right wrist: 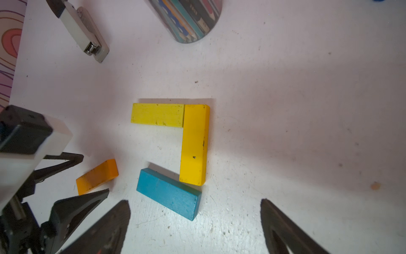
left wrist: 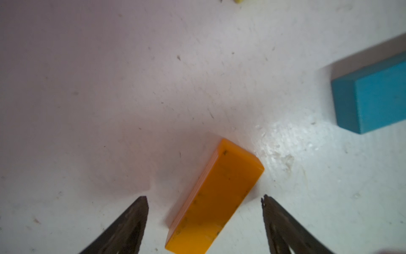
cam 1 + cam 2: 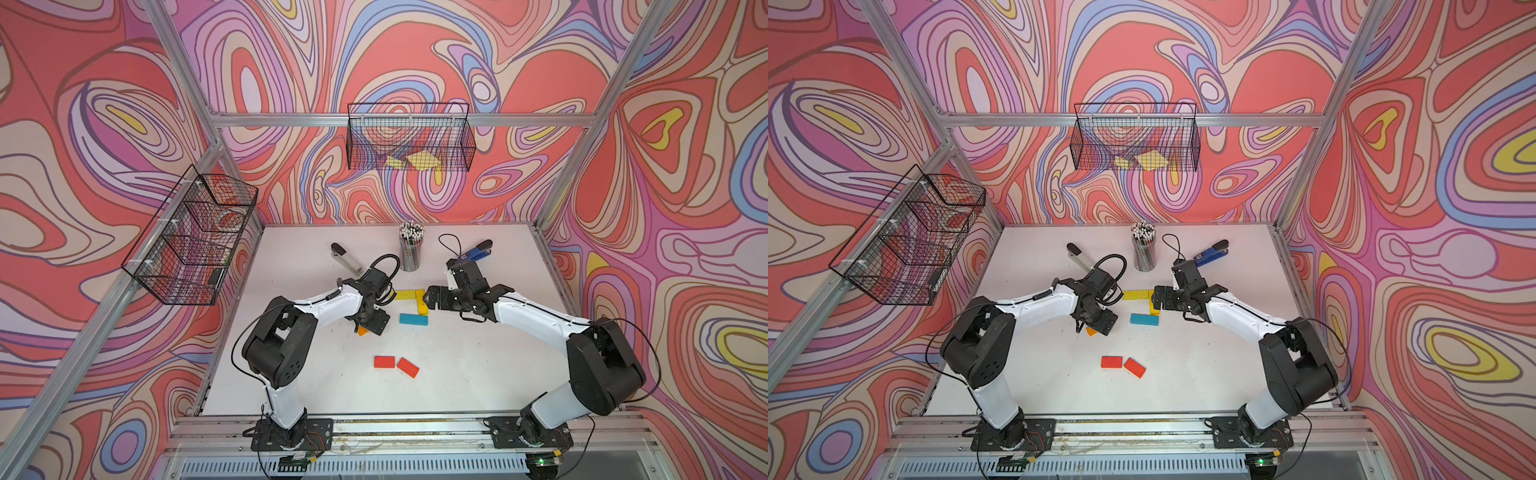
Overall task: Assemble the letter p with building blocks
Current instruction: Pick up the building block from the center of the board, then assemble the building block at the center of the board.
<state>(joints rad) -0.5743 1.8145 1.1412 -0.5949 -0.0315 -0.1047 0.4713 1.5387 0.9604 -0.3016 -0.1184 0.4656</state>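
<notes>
left claw (image 2: 203, 198) is down low over the orange block (image 2: 219, 187), fingers apart with a gap on each side of it, gripping nothing yet. the block lies flat on the surface (image 2: 109, 88), right between the fingertips and running out ahead of them. its long axis is skewed off the claw's reach line, so the fingers would meet its long sides at an angle. my guess is it twists when squeezed unless i turn the wrist a bit first. left arm is clearly the nearer one for this piece.

right claw (image 1: 195, 201) is spread wide and empty, hanging over the part-built loop. one yellow block (image 1: 157, 115) is butted against the other yellow block (image 1: 194, 145) in an l. the teal block (image 1: 168, 193) is just ahead of the right fingertips, slanted, its corner at the yellow end; can't tell if it's touching. red blocks (image 3: 384, 362) sit well back toward the arm bases from both claws. stem not started, i judge.
</notes>
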